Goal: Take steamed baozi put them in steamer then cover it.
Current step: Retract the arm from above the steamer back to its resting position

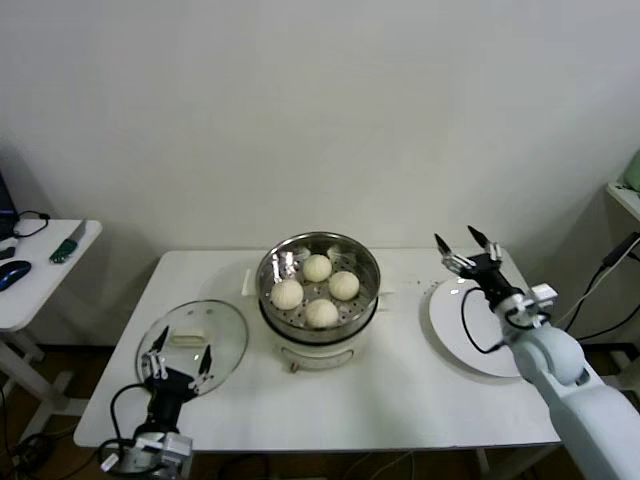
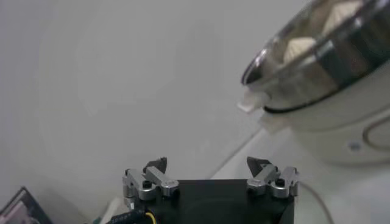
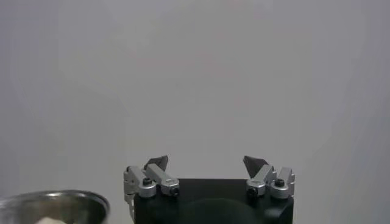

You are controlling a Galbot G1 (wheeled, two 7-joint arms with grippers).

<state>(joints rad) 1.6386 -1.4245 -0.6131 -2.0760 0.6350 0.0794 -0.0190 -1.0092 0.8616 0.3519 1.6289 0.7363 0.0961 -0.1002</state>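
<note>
Head view showed four steamed baozi (image 1: 317,288) loaded in the steamer (image 1: 368,262), so my wide-open, empty left gripper (image 1: 178,362) hovered over the cover (image 1: 225,325); right gripper (image 1: 468,246) gaped idle, empty.

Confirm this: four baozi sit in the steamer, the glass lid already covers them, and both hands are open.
Not quite. The head view shows the glass lid lying on the table beside the steamer, not covering it. The four baozi do sit inside, and the left hand and right hand are open.
</note>
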